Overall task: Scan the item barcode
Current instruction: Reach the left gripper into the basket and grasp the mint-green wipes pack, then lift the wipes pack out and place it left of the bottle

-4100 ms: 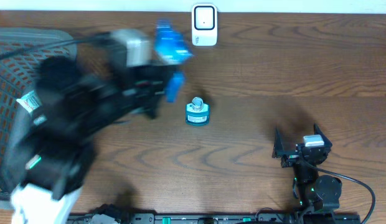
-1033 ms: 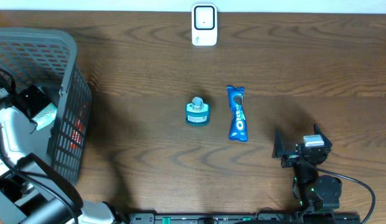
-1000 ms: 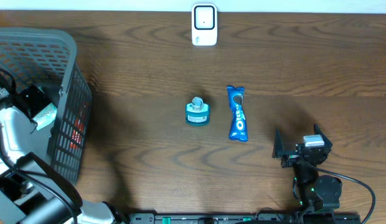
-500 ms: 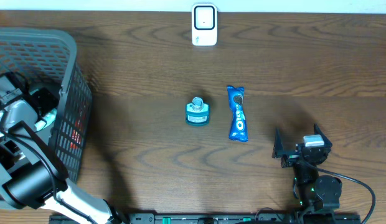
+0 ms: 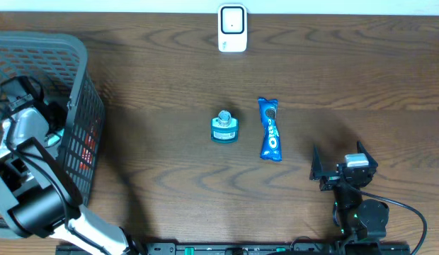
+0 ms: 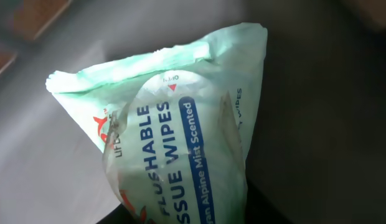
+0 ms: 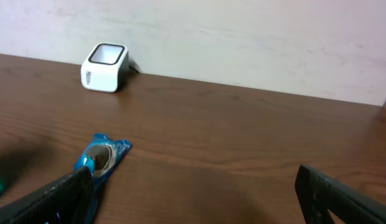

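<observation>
- The left gripper (image 5: 51, 122) is reaching down inside the grey plastic lattice basket (image 5: 81, 64), which is sitting at the left end of the dark brown wooden table (image 5: 170, 177).
- A pale green, crinkled plastic wipes pack (image 6: 174, 143) with a blue label is filling the left wrist view, lying right up against that gripper on the grey basket floor.
- The fingers are not showing clearly there, but the left jaws are pinching the wipes pack.
- The right gripper (image 5: 340, 161) is resting near the front right of the table, its fingers spread wide with nothing between them.
- The small white box-shaped scanner (image 5: 232, 28) is standing at the far edge of the table, well apart from the basket.
- A blue Oreo cookie packet (image 5: 270, 128) is lying mid-table, just beside a small round teal container (image 5: 224, 127), with the two not touching.
</observation>
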